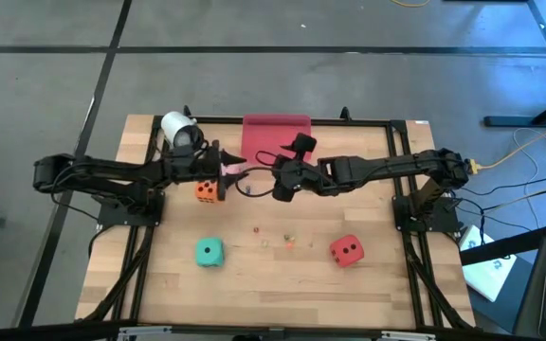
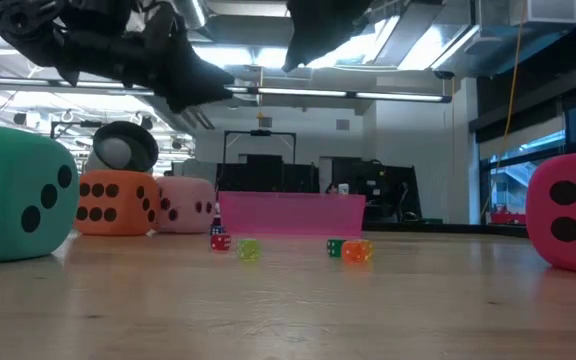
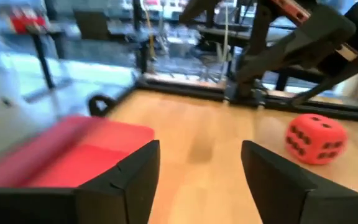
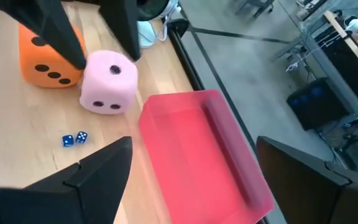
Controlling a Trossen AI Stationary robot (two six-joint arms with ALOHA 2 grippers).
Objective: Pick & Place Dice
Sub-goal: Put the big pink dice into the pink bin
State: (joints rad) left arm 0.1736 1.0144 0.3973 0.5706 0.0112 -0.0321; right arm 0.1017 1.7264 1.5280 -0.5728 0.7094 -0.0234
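Overhead, the two dark arms met near the middle of the light wooden counter, just in front of the flat pink rectangular tray at its far edge. The left gripper reached in from the left, its fingers spread apart with only bare wood between them, holding nothing. The right gripper came in from the right, raised above the tray's near end; its fingers also stood wide apart and empty.

The orange soft cube with dark pips sat on the counter just beside the left gripper's tip. The pale pink soft cube rested next to it, on the side toward the tray; from above it was mostly hidden under the left gripper, and the right wrist view showed the left arm's dark fingers in front of it, though they were well above it, not touching it. The teal-green soft cube lay well apart, toward the front left of the counter, and the red soft cube toward the front right.

Between those two lay a loose scatter of tiny coloured dice. A white roll stood at the far left corner.
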